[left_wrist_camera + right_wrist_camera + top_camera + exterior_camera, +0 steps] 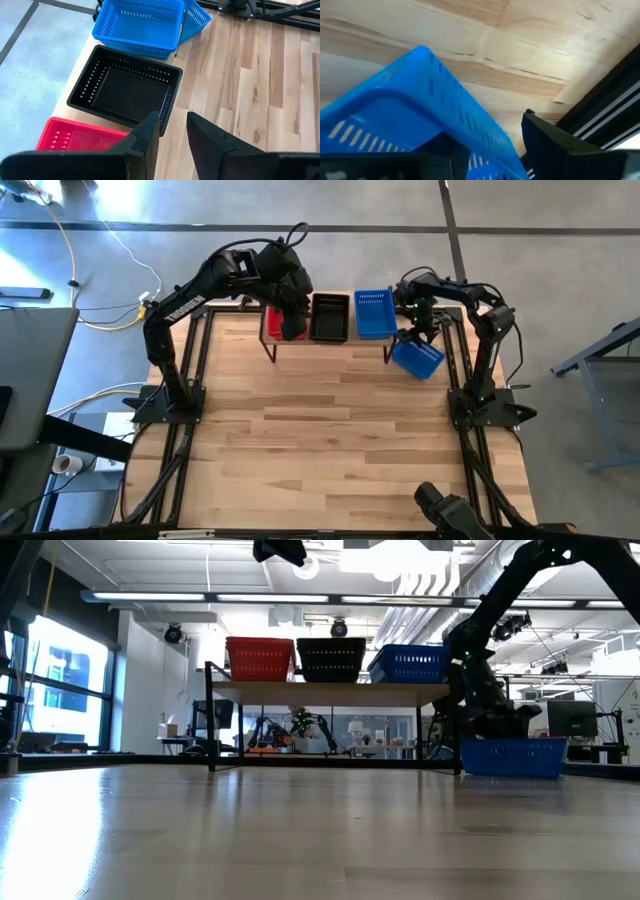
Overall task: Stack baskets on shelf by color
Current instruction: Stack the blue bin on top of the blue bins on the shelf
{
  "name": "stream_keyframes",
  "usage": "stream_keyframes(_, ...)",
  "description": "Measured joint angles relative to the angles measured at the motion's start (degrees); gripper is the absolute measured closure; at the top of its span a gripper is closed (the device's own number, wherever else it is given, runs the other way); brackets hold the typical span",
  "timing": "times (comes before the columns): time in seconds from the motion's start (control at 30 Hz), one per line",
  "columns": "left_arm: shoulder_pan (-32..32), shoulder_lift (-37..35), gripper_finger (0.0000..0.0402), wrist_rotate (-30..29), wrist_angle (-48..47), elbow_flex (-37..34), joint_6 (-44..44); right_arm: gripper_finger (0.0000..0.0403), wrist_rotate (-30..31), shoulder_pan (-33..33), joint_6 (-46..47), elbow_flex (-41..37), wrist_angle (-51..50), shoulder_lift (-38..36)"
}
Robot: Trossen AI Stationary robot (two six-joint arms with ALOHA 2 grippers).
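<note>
On the shelf at the table's far edge stand a red basket, a black basket and a blue basket, side by side. Another blue basket sits flat on the table just right of the shelf, turned askew. My right gripper is open and low over it, one finger on each side of the basket's wall near a corner. My left gripper hangs open above the shelf's front edge, between the red basket and the black basket, with nothing between its fingers. My right gripper points steeply down from above, straddling the rim of the blue basket on the table near a corner, one finger inside and one outside. I cannot tell whether either finger touches the wall. The basket rests on its bottom on the table.
The right arm's black frame rail runs close beside the blue basket on the table. The wooden tabletop stretches wide toward the near edge, where a dark camera mount stands. The shelf's thin black legs stand at its ends.
</note>
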Motion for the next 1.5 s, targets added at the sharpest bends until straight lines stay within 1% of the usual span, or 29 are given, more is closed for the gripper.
stream_keyframes(0.07,0.00,0.00,0.0312,0.01,0.01,0.00,0.00,0.0256,0.94,0.09,0.15,-0.58,0.27,0.00)
stream_keyframes(0.13,0.00,0.00,0.0312,0.01,0.01,0.00,0.00,0.0281,1.02,0.07,-0.01,-0.70,-0.05,0.00)
stream_keyframes(0.2,0.00,0.00,0.0312,0.01,0.01,0.00,0.00,0.0319,1.03,0.04,-0.36,-0.70,-0.26,-0.23)
stream_keyframes(0.27,0.00,0.00,0.0312,0.01,0.01,0.00,0.00,0.0367,1.32,0.04,-1.14,-0.70,-0.45,-0.87)
stream_keyframes(0.3,0.00,0.00,0.0312,-0.01,0.01,0.00,0.00,0.0384,1.65,0.04,-1.49,-0.70,-0.47,-1.36)
stream_keyframes(0.33,0.00,0.00,0.0312,0.01,0.01,0.00,0.00,0.0392,2.36,0.07,-1.49,-0.67,-0.45,-1.90)
stream_keyframes(0.47,0.00,0.02,0.0312,0.01,0.01,0.00,0.00,0.0382,4.17,-0.25,0.24,-0.67,-1.48,-4.65)
stream_keyframes(0.6,0.00,0.02,0.0312,0.01,0.01,0.00,0.00,0.0400,4.42,-0.82,1.06,-0.67,-1.83,-8.34)
stream_keyframes(0.83,-0.02,0.02,0.0312,0.08,-0.01,0.00,0.00,0.0401,4.32,-0.81,5.17,-0.67,-0.22,-15.31)
stream_keyframes(1.13,-0.04,0.02,0.0312,0.07,-0.01,0.00,0.02,0.0402,4.89,-0.83,11.11,-0.67,4.43,-23.38)
stream_keyframes(1.5,-0.04,0.04,0.0312,0.36,-0.01,0.00,0.02,0.0403,7.82,-0.83,16.29,-0.65,9.49,-29.22)
